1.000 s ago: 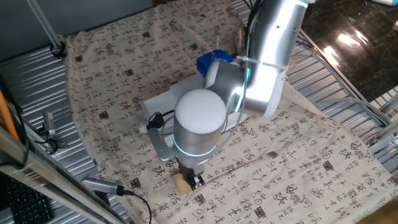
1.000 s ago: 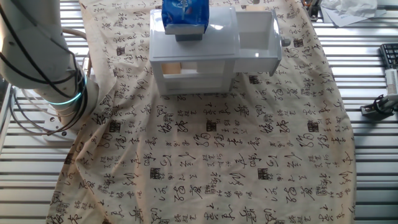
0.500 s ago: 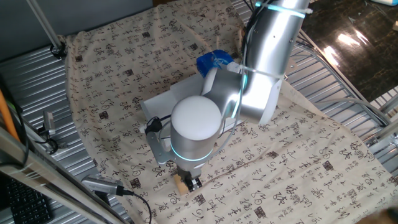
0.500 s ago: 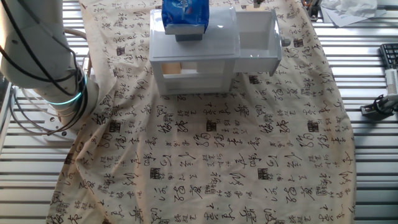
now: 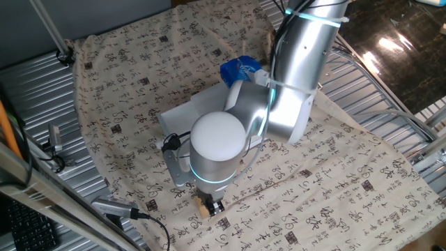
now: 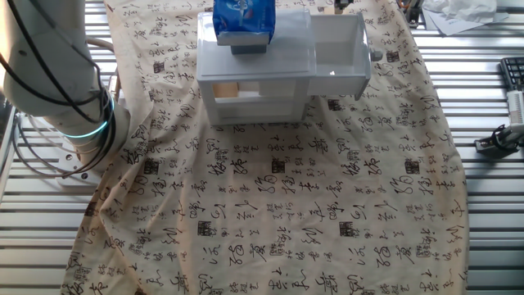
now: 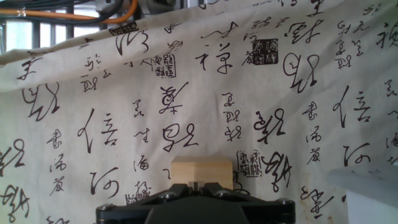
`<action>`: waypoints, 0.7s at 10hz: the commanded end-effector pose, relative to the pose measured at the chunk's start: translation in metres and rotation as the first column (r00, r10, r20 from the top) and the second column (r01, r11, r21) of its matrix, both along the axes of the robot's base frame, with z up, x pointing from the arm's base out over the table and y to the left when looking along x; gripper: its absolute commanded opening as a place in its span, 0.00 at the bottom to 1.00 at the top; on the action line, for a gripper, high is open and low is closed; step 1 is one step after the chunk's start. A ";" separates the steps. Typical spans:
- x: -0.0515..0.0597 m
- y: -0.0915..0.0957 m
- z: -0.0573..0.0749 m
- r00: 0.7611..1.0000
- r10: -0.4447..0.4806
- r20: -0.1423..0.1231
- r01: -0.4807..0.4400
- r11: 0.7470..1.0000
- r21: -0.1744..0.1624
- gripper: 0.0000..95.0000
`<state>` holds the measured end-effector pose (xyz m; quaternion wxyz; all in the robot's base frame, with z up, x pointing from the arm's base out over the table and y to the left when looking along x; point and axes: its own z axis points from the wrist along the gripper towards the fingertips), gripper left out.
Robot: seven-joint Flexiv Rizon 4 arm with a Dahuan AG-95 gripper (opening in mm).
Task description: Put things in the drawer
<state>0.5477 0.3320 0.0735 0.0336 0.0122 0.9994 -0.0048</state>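
The small tan block (image 5: pixel 203 207) lies on the printed cloth in front of the white cabinet (image 5: pixel 175 116). My gripper (image 5: pixel 214 205) is low over the cloth, right beside the block. In the hand view the block (image 7: pixel 201 169) sits just beyond my gripper (image 7: pixel 201 186). The jaws stand together with only a thin slit between them, far narrower than the block. The upper drawer (image 6: pixel 337 51) is pulled out of the cabinet (image 6: pixel 254 70) and looks empty; its round knob (image 6: pixel 376 56) shows. The block and gripper are out of the other fixed view.
A blue-and-white tissue pack (image 6: pixel 242 18) sits on top of the cabinet, also seen in one fixed view (image 5: pixel 240 70). The lower compartment with a tan object inside is open. A white corner (image 7: pixel 367 186) shows at the hand view's lower right. Ribbed metal table (image 6: pixel 491 164) surrounds the cloth.
My arm has shifted slightly left and down over the block. The block, the cabinet and the drawer have not moved.
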 end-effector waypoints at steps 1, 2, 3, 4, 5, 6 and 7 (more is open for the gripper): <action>0.000 0.000 -0.001 1.000 0.017 0.018 -0.017 1.000 -0.005 0.00; 0.000 0.000 -0.001 0.998 0.052 0.023 -0.051 0.999 -0.018 0.40; 0.000 -0.001 -0.001 0.997 0.077 0.028 -0.077 0.997 -0.019 0.80; 0.000 -0.001 -0.001 0.996 0.083 0.029 -0.082 0.996 -0.016 1.00; 0.000 -0.001 -0.001 0.996 0.079 0.030 -0.078 0.997 -0.016 1.00; 0.000 -0.001 -0.001 0.997 0.068 0.029 -0.068 0.998 -0.014 1.00; 0.000 -0.001 -0.001 0.998 0.064 0.030 -0.063 0.998 -0.013 1.00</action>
